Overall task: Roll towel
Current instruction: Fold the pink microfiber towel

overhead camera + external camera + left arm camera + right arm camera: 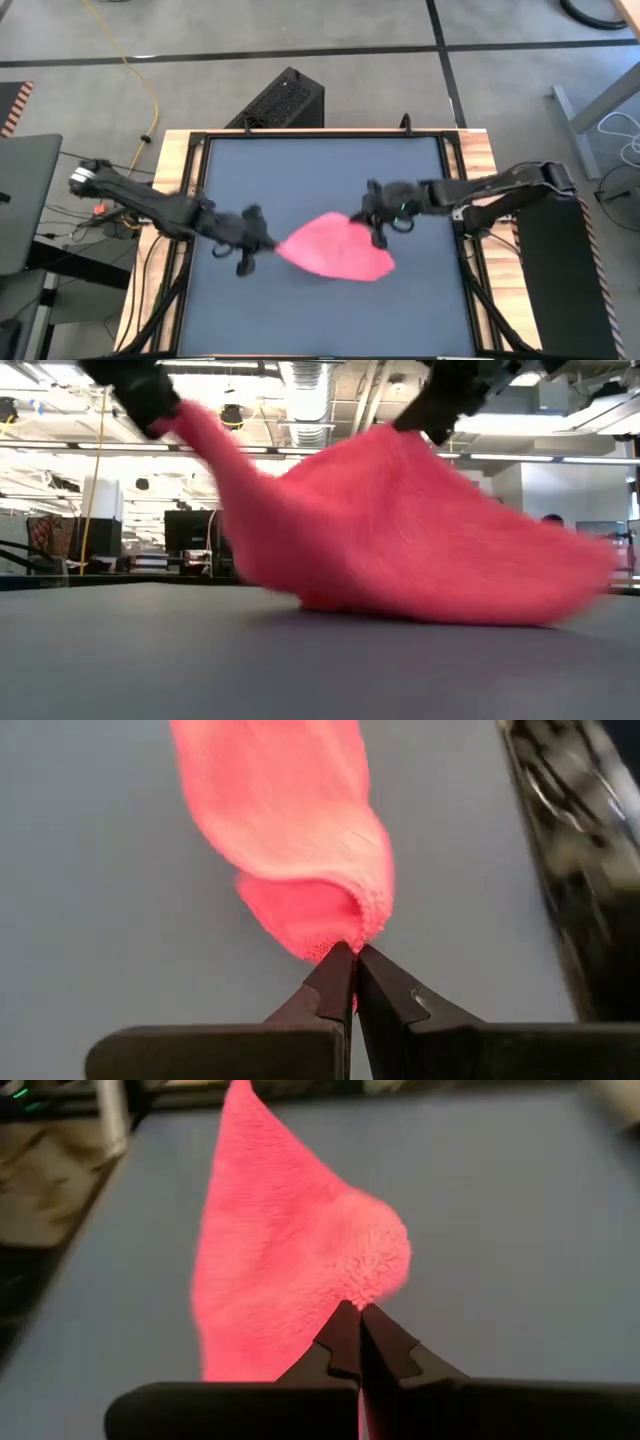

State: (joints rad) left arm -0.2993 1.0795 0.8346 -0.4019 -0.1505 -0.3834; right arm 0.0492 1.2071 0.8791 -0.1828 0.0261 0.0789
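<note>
Now both arms lift the pink towel (335,250) off the table (300,170); the left gripper (352,960) pinches one corner, the right gripper (358,1315) another. Raising both evenly should keep it taut; slack would spoil the roll.

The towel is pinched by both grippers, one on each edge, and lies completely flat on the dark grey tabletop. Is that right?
Not quite. Both the left gripper and the right gripper are shut on the towel, but it is not flat. The low view shows its two gripped edges lifted off the tabletop, with only its lower part resting there.
</note>
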